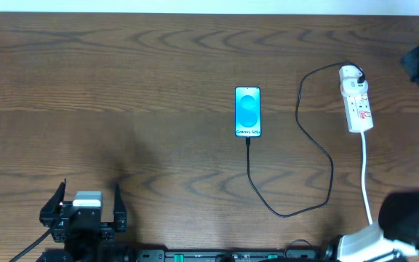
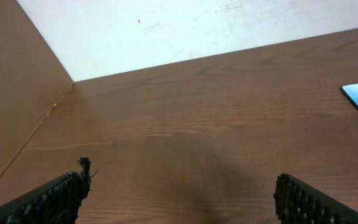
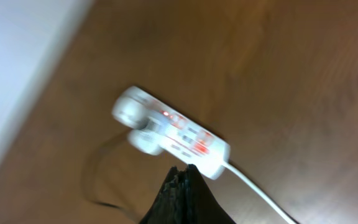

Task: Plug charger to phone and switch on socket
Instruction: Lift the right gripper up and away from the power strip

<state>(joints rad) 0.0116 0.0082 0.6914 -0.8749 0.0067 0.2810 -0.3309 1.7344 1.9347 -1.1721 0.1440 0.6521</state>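
From overhead, the phone [image 1: 247, 109] is lying flat near the middle of the table [image 1: 122, 87], its blue screen showing white "Galaxy S25+" lettering along the lower edge. The charger [image 1: 331, 171] is running from the phone's lower end in a loose loop toward the socket [image 1: 358, 102], which is lying well to the right with its white cord trailing toward the near edge. The plug tip appears to be seated in the phone already. The left gripper [image 1: 89, 188] is sitting at the near left corner with its jaws spread wide and nothing between them. In the left wrist view, those two dark fingers are framing bare wood, and only a corner of the phone is peeking in at the right edge. In the right wrist view, the right gripper [image 3: 183, 177] is hanging high up, off to the right of the socket, its fingers pressed together into one point and holding nothing. The red markings are showing on the strip, but they are too blurred to read, and I cannot tell whether the switch is on. The strip is probably light and liable to skid or tip, so the closed tip should be pressing straight down on the rocker. The cable is looking limp and is best pinched just behind its tip. The phone is slim, smooth and likely to slide.
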